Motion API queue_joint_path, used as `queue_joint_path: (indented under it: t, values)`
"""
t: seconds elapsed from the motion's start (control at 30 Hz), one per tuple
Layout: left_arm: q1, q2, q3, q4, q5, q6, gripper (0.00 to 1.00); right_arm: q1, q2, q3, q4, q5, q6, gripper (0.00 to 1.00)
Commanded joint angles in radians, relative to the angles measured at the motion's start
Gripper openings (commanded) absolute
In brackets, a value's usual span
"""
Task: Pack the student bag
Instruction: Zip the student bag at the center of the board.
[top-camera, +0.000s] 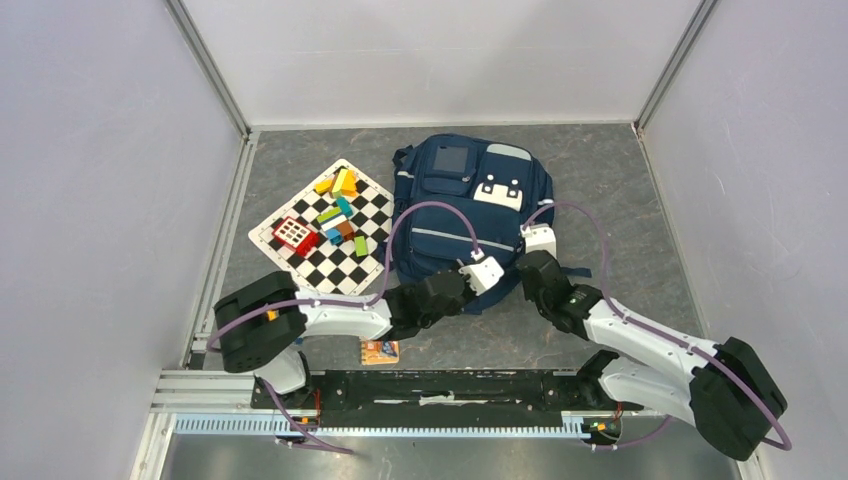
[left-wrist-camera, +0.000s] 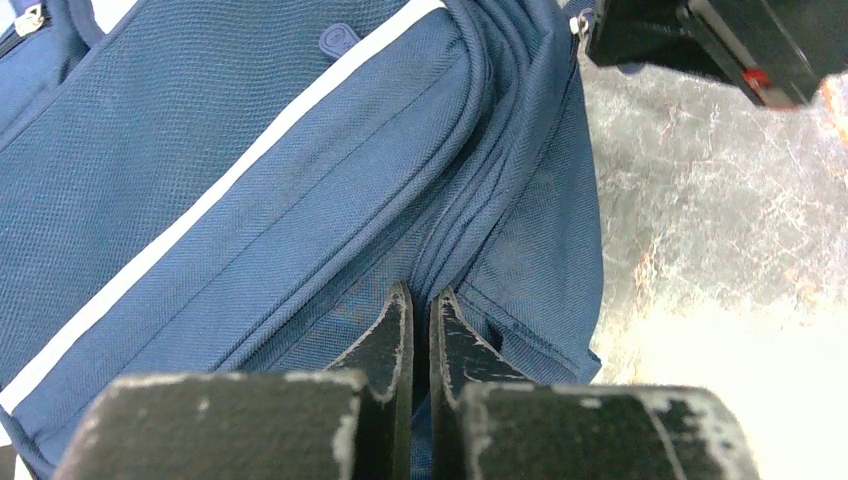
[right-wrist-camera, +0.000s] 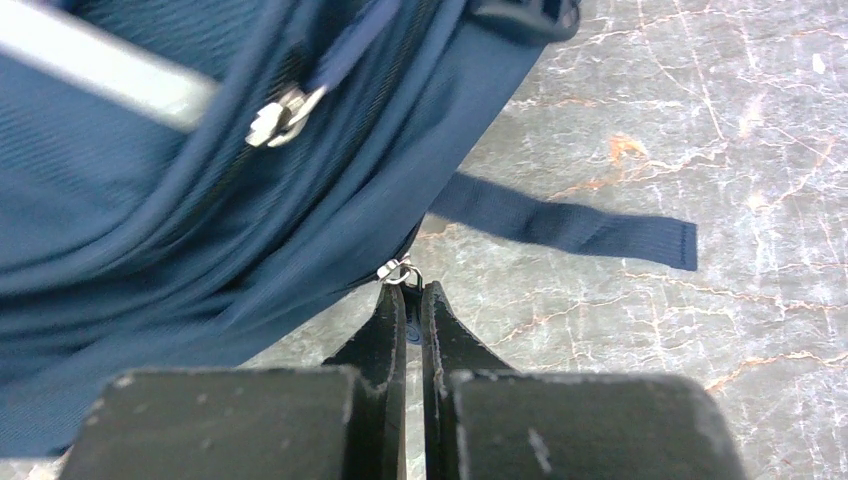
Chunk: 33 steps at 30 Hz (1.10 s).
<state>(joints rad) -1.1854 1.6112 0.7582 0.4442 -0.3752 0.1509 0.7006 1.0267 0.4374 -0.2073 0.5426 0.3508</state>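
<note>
Only right wrist view shows zip pull (right-wrist-camera: 400, 270) pinched by right hand (right-wrist-camera: 412, 292); left hand (left-wrist-camera: 422, 297) clamps student bag (left-wrist-camera: 250, 200), 12 o'clock.

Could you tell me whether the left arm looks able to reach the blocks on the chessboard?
Probably yes, once it lets go: the blocks lie uncovered beside the student bag, but the left hand is shut on the bag's fabric.

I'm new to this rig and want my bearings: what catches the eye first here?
A navy student bag lies mid-table, with both grippers at its near edge: the left gripper pinched shut on its fabric, the right gripper shut on a zipper pull. Left of the bag, a chessboard carries bright blocks.
</note>
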Motion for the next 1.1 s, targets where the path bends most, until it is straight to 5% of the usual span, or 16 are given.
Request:
queue_joint_path:
  t: [0.0, 0.47, 1.07]
  values:
    - [-0.011, -0.114, -0.062, -0.021, -0.055, -0.051, 0.02, -0.057, 0.019, 0.033, -0.008, 0.114, -0.045, 0.0]
    - [-0.012, -0.359, -0.243, -0.145, -0.068, -0.17, 0.02, -0.234, 0.122, 0.064, 0.243, -0.045, -0.239, 0.0]
    - [-0.011, -0.548, -0.313, -0.245, -0.04, -0.267, 0.02, -0.381, 0.127, 0.094, 0.258, -0.178, -0.333, 0.0]
